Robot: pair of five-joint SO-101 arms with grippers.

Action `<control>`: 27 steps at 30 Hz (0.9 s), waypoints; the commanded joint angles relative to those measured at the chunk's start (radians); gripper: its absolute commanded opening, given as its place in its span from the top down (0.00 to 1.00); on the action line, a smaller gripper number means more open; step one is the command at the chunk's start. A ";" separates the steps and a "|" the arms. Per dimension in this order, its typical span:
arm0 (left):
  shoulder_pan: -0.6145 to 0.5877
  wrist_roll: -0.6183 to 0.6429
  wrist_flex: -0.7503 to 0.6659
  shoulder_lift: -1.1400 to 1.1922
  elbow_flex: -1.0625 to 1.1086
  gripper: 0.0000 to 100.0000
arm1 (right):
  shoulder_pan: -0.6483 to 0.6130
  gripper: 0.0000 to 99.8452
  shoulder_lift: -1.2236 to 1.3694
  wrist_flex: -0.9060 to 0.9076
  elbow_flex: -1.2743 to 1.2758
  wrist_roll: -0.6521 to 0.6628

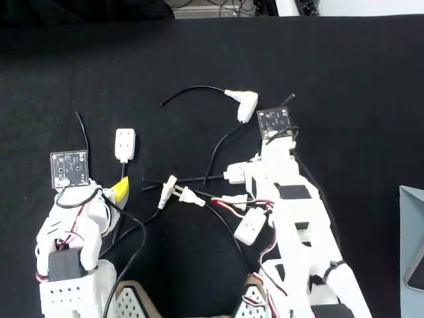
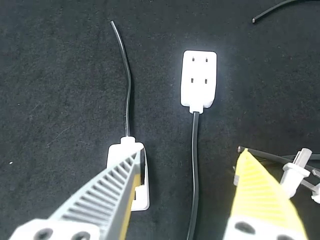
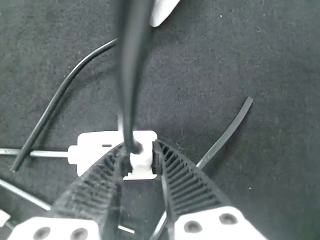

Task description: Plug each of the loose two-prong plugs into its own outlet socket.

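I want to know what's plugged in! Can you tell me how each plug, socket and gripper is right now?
Left gripper: open, holding nothing.
Right gripper: shut on a white plug.
Outlet socket: face up, slots empty.
Loose plug: unplugged, lying on the mat.
Second loose plug: unplugged, lying right beside it.

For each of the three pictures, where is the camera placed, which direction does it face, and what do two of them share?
High view: fixed above the table, facing down; the left arm and the right arm show.
Left wrist view: on the left arm's wrist, facing along the open left hand toward an outlet on the table.
Right wrist view: on the right arm's wrist, facing down past the right hand, shut on a plug.
Shared: the high and left wrist views both show that outlet.
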 commanded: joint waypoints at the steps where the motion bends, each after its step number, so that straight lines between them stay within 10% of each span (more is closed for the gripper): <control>1: -0.007 -0.011 -0.015 -0.006 -0.005 0.70 | -0.069 0.99 0.005 0.020 0.027 -0.018; 27: -0.008 -0.011 -0.014 -0.006 -0.005 0.70 | -0.083 0.98 0.004 -0.006 0.116 0.160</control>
